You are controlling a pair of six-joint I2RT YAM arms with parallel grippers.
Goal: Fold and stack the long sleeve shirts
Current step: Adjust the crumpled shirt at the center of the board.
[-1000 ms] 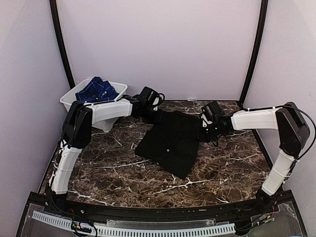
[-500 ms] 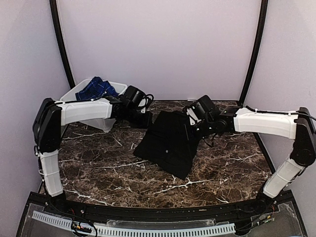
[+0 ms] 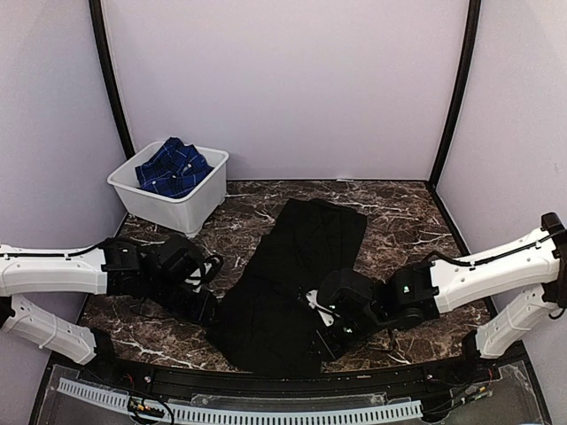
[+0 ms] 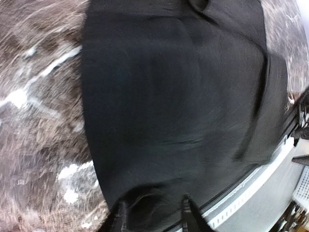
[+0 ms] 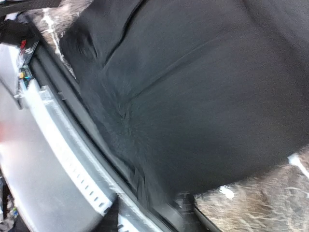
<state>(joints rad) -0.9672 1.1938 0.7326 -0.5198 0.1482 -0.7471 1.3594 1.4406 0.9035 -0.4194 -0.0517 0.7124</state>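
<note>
Flanked black shirt (image 3: 301, 257) at near edge of desk (image 3: 399, 221); left fingers (image 4: 120, 220) apart around hem, right fingers (image 5: 186, 210) too blurred to tell; risked overhanging hem sliding off once released.

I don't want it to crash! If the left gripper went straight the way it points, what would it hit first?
The black shirt: the left gripper points straight into its edge, probably touching the cloth already.
</note>
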